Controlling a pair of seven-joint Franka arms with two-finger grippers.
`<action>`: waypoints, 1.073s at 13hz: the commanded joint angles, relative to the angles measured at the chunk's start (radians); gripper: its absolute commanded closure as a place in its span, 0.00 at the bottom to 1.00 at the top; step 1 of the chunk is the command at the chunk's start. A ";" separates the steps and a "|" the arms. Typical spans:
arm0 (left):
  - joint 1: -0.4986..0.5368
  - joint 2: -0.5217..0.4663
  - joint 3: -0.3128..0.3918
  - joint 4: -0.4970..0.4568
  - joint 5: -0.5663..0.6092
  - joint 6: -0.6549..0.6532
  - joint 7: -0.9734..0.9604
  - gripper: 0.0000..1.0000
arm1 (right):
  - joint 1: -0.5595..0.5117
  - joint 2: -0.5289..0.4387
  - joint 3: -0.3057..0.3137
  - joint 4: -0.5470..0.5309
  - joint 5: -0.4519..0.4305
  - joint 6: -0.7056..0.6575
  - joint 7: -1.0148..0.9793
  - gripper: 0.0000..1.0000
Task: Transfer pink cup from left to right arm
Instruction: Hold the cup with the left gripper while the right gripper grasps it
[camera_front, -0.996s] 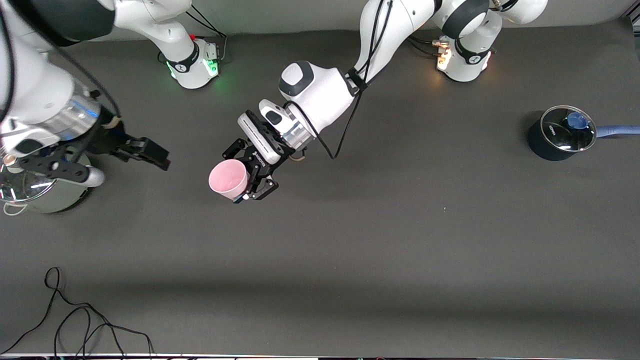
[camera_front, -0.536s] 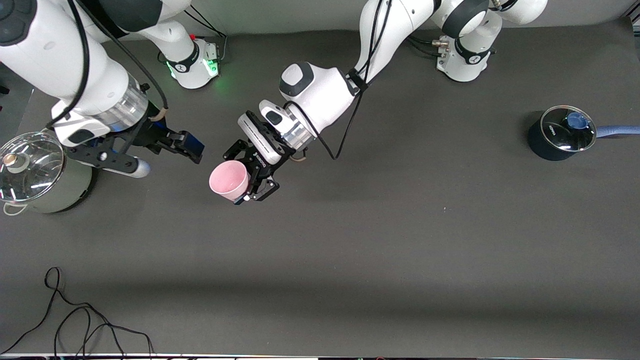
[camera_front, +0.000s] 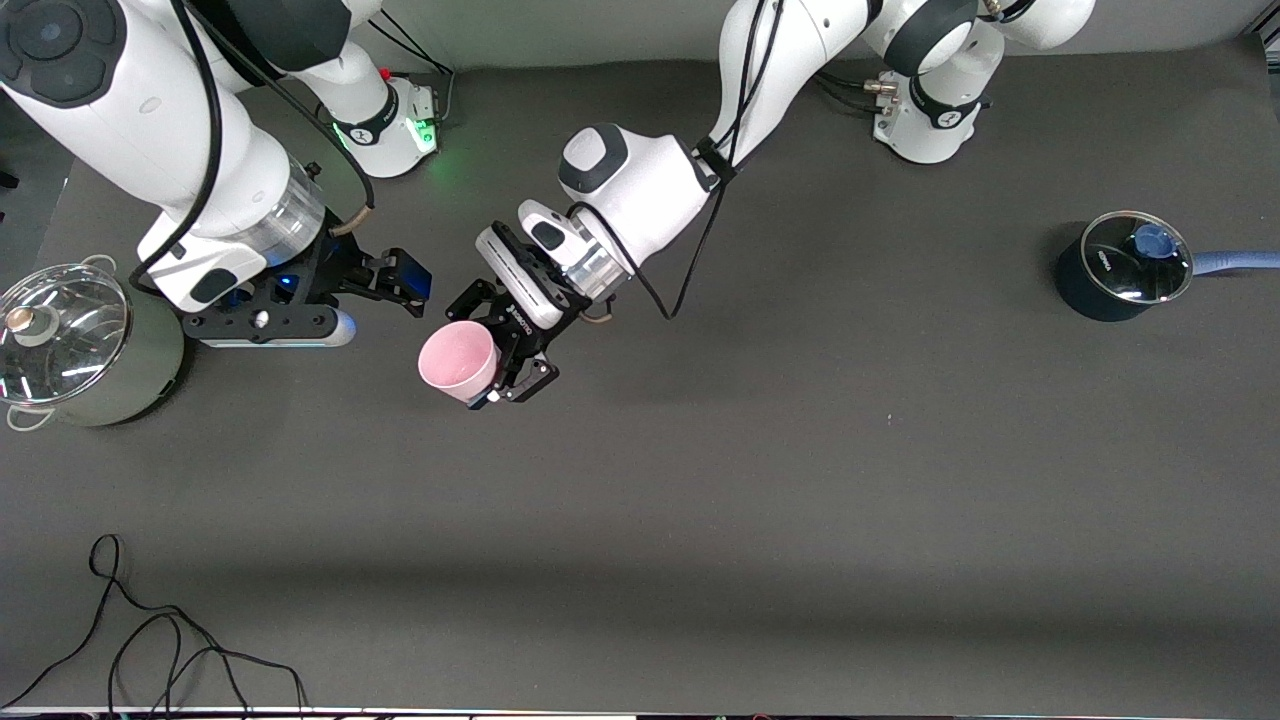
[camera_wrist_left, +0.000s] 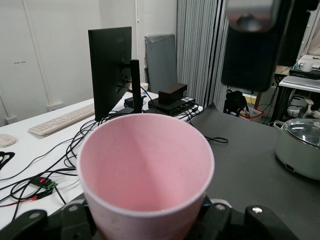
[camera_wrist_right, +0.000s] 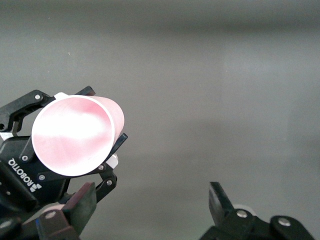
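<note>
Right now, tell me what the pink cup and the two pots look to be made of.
Pink cup: likely plastic; smooth, matte, thin-walled, evenly pastel.
Pale green pot: seemingly enamelled or painted metal, with a reflective glass lid.
Dark blue saucepan: probably coated metal, matte dark wall; clear glass lid with a blue knob, possibly plastic.

Left hand (camera_front: 497, 352) grips pink cup (camera_front: 459, 361); right hand (camera_front: 405, 287) seemingly open.

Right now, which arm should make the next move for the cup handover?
Right. The left gripper is shut on the pink cup, held up over the table. The right gripper is open beside it, not yet around the cup, so it should close in and grasp.
</note>
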 joint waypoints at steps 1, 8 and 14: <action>-0.017 -0.003 0.031 0.005 0.008 0.013 -0.027 1.00 | 0.000 0.048 -0.007 0.030 -0.018 0.041 -0.115 0.00; -0.017 -0.001 0.033 -0.002 0.012 0.059 -0.027 1.00 | -0.001 0.103 -0.012 0.064 -0.017 0.109 -0.098 0.00; -0.017 -0.003 0.033 -0.002 0.012 0.061 -0.027 1.00 | -0.003 0.116 -0.012 0.067 -0.011 0.126 -0.075 0.00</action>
